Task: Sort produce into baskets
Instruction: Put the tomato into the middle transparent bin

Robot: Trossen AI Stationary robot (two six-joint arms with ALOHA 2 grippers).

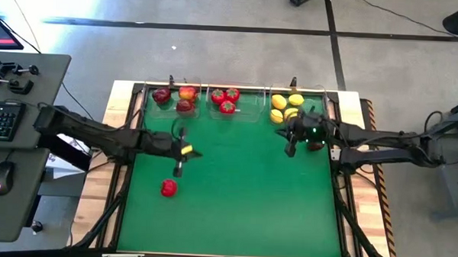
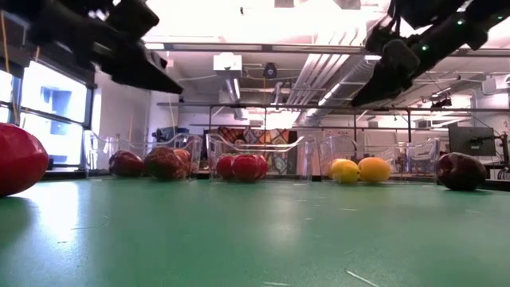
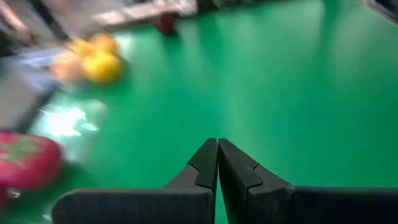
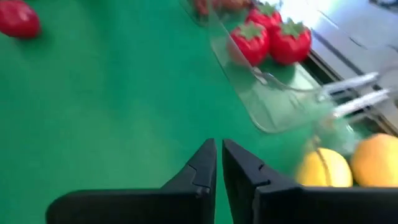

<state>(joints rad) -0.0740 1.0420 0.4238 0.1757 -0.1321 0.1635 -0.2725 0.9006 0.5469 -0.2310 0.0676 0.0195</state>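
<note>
- While both arms hang over the green mat point(image 1: 234, 190) in the high view, the left gripper point(image 1: 181, 151) sits left of centre and the right gripper point(image 1: 294, 135) upper right, just below the lemon basket point(image 1: 295, 108). A stray red fruit point(image 1: 168, 188) lies at lower left, apart from the three clear baskets along the top edge. A dark apple point(image 1: 314, 144) appears to sit under the right arm, so a careless sweep could knock it.
- In the low view, that dark apple point(image 2: 460, 171) rests on the mat at far right, outside the bins, and could roll if nudged.
- In the left wrist view, the left fingers point(image 3: 199, 171) are pressed together on nothing; they must part before any pick.
- In the right wrist view, the right fingers point(image 4: 202, 168) are clenched empty beside the tomato basket point(image 4: 273, 109); its clear wall is easy to clip.
</note>
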